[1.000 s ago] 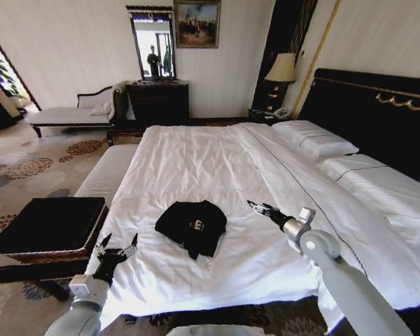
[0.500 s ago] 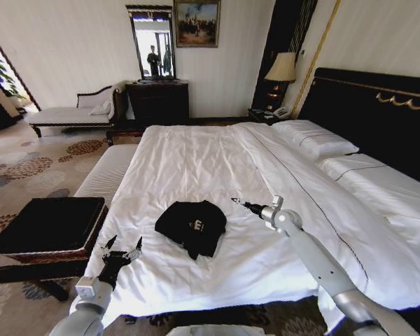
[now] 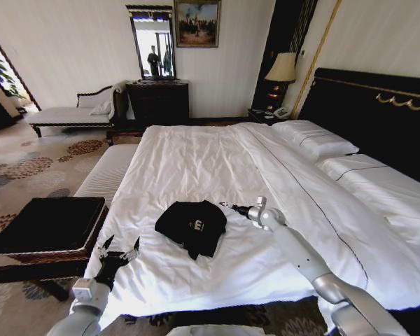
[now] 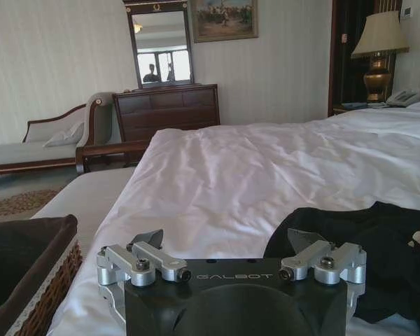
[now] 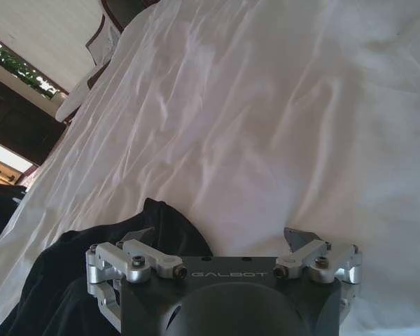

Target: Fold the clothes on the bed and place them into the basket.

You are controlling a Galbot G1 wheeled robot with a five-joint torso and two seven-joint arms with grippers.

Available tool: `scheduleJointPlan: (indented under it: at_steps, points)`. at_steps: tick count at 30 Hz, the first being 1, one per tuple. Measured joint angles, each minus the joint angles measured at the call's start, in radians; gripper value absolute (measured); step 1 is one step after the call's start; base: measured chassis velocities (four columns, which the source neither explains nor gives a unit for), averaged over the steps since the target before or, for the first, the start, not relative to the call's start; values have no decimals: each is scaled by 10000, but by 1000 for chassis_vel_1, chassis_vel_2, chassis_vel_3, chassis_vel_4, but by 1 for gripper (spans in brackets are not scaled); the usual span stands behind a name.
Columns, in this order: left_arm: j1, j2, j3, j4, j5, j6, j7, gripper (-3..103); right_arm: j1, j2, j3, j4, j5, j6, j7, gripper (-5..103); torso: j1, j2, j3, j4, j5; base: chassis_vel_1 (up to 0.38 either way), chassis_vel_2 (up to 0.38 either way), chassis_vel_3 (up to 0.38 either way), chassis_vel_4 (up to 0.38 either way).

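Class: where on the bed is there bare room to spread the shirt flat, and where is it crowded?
Bare duvet lies between the T-shirt and the pillows. Crowded near the foot: right gripper beside the shirt, left gripper at the bed corner.

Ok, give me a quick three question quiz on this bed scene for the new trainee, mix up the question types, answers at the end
1. True or false: the black T-shirt already lies in the basket.
2. Multiple choice: which gripper is nearest the T-shirt?
A. the left gripper
B. the right gripper
C. both are touching it
3. Short answer: what are both grippers' fingers doing?

Key
1. False. It lies crumpled on the bed; the basket stands on a wooden bench beside the bed, on the robot's left.
2. B. The right gripper is right at the shirt's edge, while the left gripper hovers at the bed's near corner, clear of the shirt.
3. Both are open, holding nothing.
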Motion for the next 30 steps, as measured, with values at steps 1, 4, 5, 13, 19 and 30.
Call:
scheduleJointPlan:
  at_steps: [1, 4, 5, 13, 19, 30]
  points:
    - [-1, -9, 11, 5, 0, 4, 0, 99, 5, 24, -21, -34, -46, -17, -45, 100, 0, 0, 0, -1, 0, 0, 0, 0, 0]
    - [12, 13, 43, 62, -23, 7, 0, 99, 0, 113, -68, -87, -146, -60, -144, 100, 0, 0, 0, 1, 0, 0, 0, 0, 0]
    - [12, 13, 43, 62, -23, 7, 0, 99, 0, 113, -68, -87, -146, -60, -144, 100, 0, 0, 0, 1, 0, 0, 0, 0, 0]
    - [-176, 81, 87, 147, -128, 97, -72, 99, 70, 401, -124, -80, -315, -237, -171, 96, 0, 0, 0, 2, 0, 0, 0, 0, 0]
    - [-129, 46, 136, 163, -106, 132, -104, 99, 172, 499, -193, -604, -962, -222, -265, 79, 0, 0, -1, 2, 1, 0, 0, 0, 0]
    - [-523, 303, 377, 343, -441, 326, -234, 99, 173, 464, -194, -544, -1059, -315, -286, 50, 0, 0, 0, -1, 2, 0, 0, 0, 0]
